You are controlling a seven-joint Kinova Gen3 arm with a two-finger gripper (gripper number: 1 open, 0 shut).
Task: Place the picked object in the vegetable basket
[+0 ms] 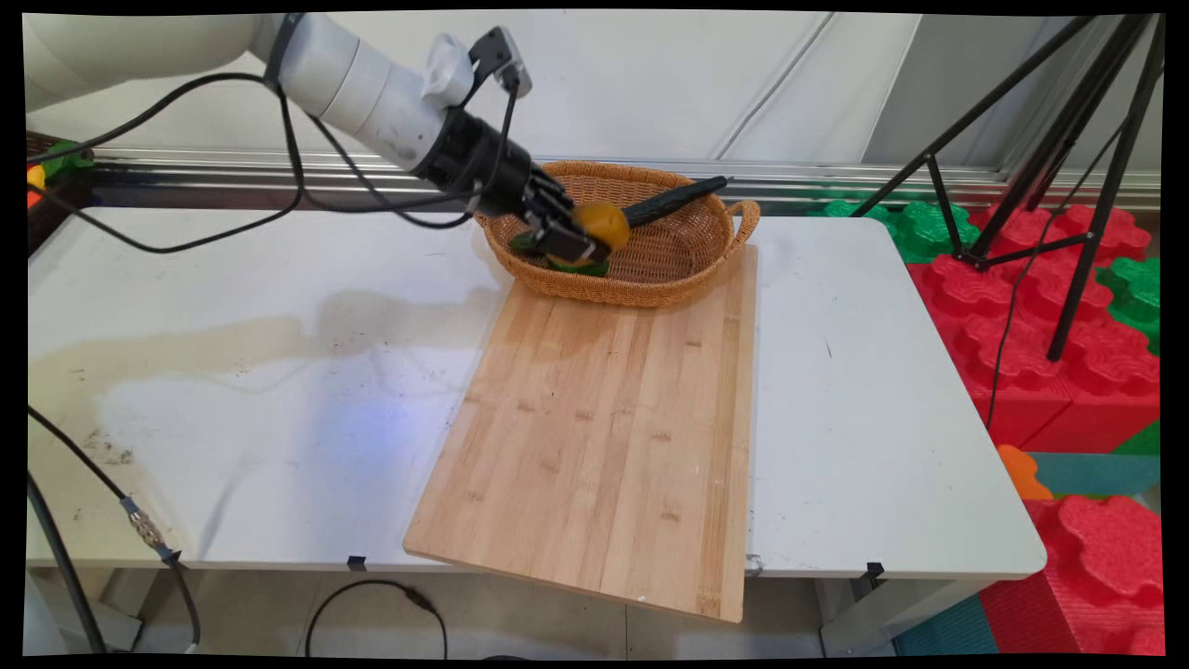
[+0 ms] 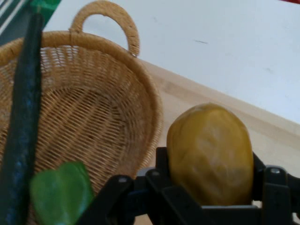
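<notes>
Black pincer (image 1: 583, 243) of mine is clamped on a yellow-orange potato-looking thing (image 1: 602, 225), one finger on each side of it. In the main view it's held up over the near-left part of the wicker basket (image 1: 692, 269), not resting on anything as far as I can see.

Going left to right across the table (image 1: 232, 372): bare white surface, then the bamboo cutting board (image 1: 613, 418) running from the front edge back toward 12 o'clock, with the basket sitting on its far end. Inside the basket there's a green pepper (image 1: 567, 265) tucked right under my pincer, and a long dark cucumber (image 1: 673, 198) leaning on the far rim, its long axis pointing toward about 2 o'clock with the tip poking out past the rim. The basket's handle (image 1: 748, 218) sticks out at 3 o'clock.

From the hand view the potato (image 2: 211, 154) sits upright between my fingers (image 2: 274, 192), long axis pointing at 12 o'clock in that picture. That view also shows the basket's woven inside (image 2: 93, 117) and the pepper (image 2: 61, 192) much better, plus the cucumber (image 2: 23, 122) down the left side. Main view alone shows the whole board.
</notes>
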